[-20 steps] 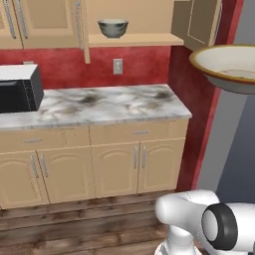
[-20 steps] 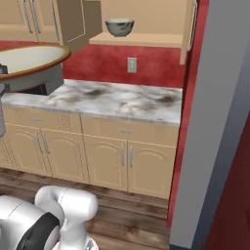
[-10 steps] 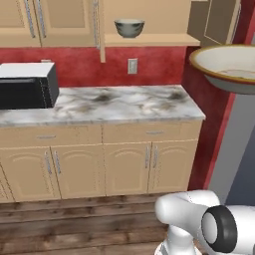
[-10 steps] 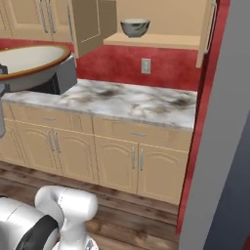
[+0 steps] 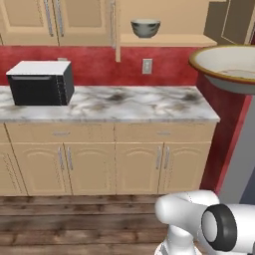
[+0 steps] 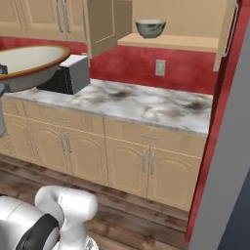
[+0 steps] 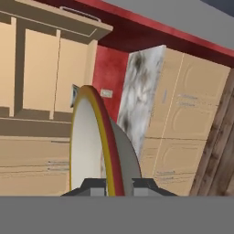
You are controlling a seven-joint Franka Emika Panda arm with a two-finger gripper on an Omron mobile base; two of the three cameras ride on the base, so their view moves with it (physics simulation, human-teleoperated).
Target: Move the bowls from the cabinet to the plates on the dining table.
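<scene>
**A:** How far along does this look?

**B:** Roughly the first half of the first delivery, I'd judge. The shallow white-grey bowl with the cream inside [image 5: 226,67] is out of the cabinet and carried high at the edge of both base views. The deep grey-green bowl with dark markings [image 5: 145,28] sits on the plain tan shelf of the open tan wooden wall cabinet [image 5: 164,40], untouched. No plates or dining table are in sight, so both placements are left.

**A:** And the gripper?

**B:** The two-finger gripper [image 7: 119,186] is clamped tight on the white-grey bowl's rim; in the hand view the rim runs edge-on between the dark tips, with a yellow band and a reddish-brown band along it.

**A:** What about surfaces and shapes?

**B:** The bowl's outer wall looks smooth and curved, the lip thin, so it is a narrow pinch. Below the cabinet lies a glossy white marble counter with grey and black veining [image 5: 124,102], over raised-panel tan doors with slim silver handles. A boxy black microwave with a pale top [image 5: 41,82] stands on it, against a matte red wall, and the floor is dark wood planks.
</scene>
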